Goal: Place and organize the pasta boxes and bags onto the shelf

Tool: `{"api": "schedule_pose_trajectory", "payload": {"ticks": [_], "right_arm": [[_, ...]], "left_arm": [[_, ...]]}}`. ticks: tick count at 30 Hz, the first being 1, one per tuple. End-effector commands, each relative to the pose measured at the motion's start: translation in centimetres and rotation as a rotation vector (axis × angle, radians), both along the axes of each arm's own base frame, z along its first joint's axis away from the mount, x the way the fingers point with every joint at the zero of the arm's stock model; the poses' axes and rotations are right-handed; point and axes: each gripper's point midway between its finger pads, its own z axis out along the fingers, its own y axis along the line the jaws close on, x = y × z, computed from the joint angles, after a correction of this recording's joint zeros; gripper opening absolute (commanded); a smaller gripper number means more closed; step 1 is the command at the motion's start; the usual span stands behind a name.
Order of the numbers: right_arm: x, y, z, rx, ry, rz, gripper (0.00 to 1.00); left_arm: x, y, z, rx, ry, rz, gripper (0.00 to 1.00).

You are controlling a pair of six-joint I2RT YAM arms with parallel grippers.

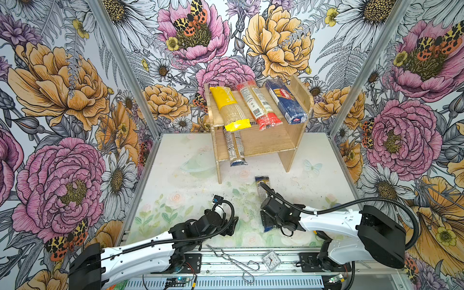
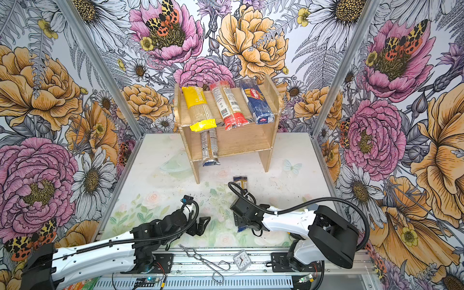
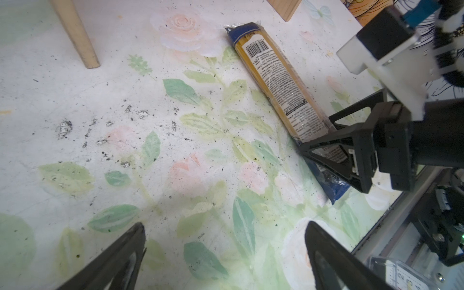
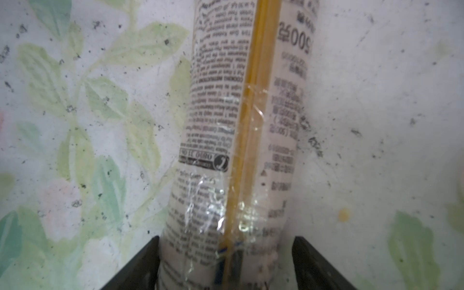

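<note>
Blue-ended spaghetti pack [image 4: 238, 150] between parted fingers [image 4: 140, 266] of the right end effector [image 4: 227, 238]

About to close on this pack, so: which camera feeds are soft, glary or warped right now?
Right wrist view: the spaghetti pack goes soft toward the lens, with glare on its wrap. Left wrist view: the pack's print is sharp, the left tool fingertips blurred. In both top views: even light, frame posts lean outward, a wide-angle look.

Yellow-ended pack [image 1: 229, 110], red-ended pack [image 1: 258, 105], dark blue pack [image 1: 286, 105] upper centre; pale wooden shelf [image 1: 271, 143]; worktop [image 1: 175, 180] white, faint green leaves, pink roses.
</note>
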Motion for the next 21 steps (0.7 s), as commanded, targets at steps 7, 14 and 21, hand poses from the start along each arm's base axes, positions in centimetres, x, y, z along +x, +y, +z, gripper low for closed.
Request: {"api": "schedule_pose_trajectory", "payload": {"ticks": [7, 14, 21], "right_arm": [[0.5, 0.4, -0.2, 0.032, -0.057, -0.006, 0.83], [0.2, 0.5, -1.3, 0.046, -0.054, -0.001, 0.82], [-0.3, 0.6, -2.4, 0.029, -0.040, 0.013, 0.80]], "left_arm": [[0.6, -0.9, 1.9, -0.040, -0.035, -0.019, 0.99], [0.6, -0.9, 1.8, -0.041, -0.030, -0.019, 0.99], [0.6, -0.8, 1.7, -0.041, -0.025, -0.012, 0.99]]}}
